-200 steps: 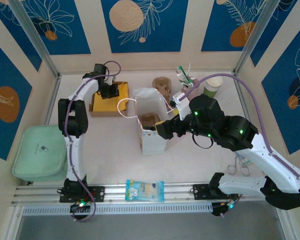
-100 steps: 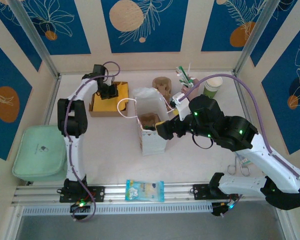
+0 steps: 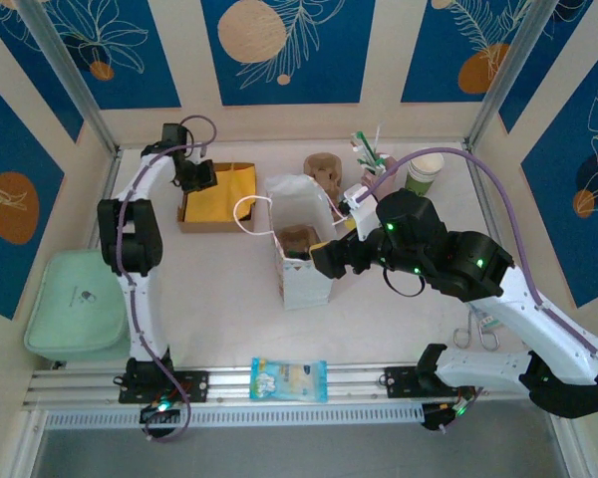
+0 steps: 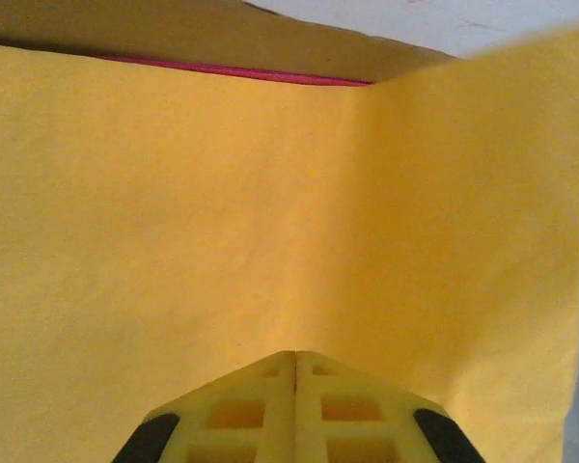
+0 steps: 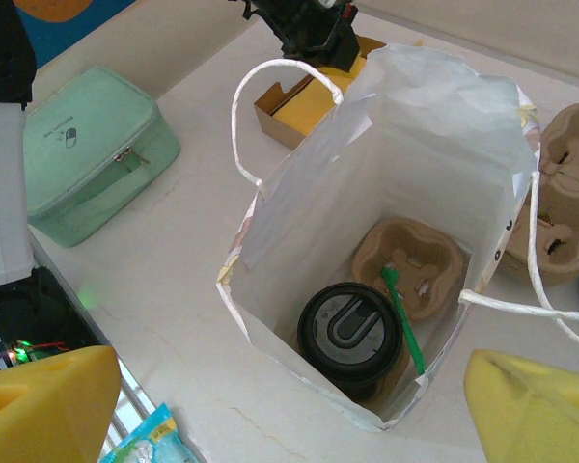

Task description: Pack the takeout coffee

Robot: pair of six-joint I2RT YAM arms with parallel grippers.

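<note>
A paper cup with a white rim and green lower band stands at the back right of the table, apart from both grippers. My right gripper hangs open above the near right edge of the white paper bag, with nothing between its fingers. Inside the bag the takeout coffee, capped by a black lid, sits in a brown carrier beside a green stick. My left gripper is shut and empty, pointing into the yellow box.
A second brown carrier and a pink cup of utensils stand behind the bag. A green pouch lies at the left, a blue packet at the front rail, scissors at the right.
My left arm has swung left and back, carrying its shut gripper from over the yellow box's middle to the box's left rear part. The right arm has not moved.
</note>
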